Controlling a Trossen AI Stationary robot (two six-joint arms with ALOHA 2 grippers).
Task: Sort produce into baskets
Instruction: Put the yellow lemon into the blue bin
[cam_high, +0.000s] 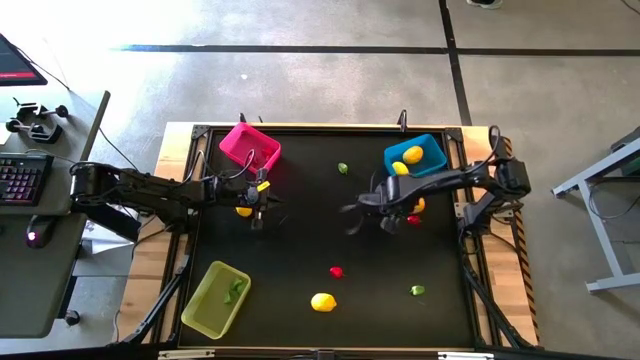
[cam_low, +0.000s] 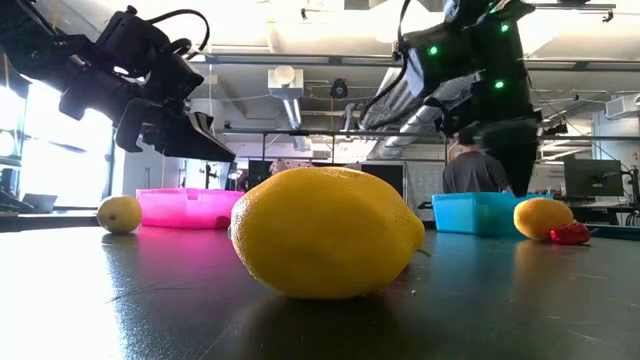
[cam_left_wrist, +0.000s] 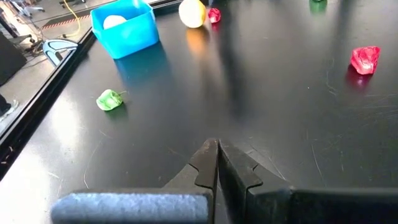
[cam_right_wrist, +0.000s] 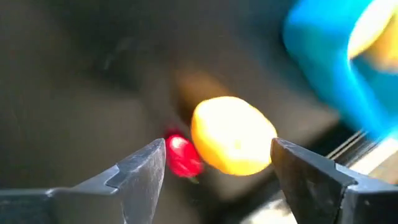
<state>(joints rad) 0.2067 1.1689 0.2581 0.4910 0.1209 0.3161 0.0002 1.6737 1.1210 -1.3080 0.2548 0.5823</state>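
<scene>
the right gripper (cam_right_wrist: 214, 171) was wide open with a yellow lemon (cam_right_wrist: 233, 135) and a small red piece (cam_right_wrist: 182, 155) in front of it, likely so it could grab one. both lay just beside the blue basket (cam_high: 415, 157). the left gripper (cam_left_wrist: 217, 163) was shut tight and empty near the pink basket (cam_high: 249, 147), with another lemon (cam_high: 244, 210) beside it.

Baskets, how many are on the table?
3. In the high view: the pink basket upper left, the blue basket upper right, the yellow-green basket lower left. None looks hidden.
</scene>
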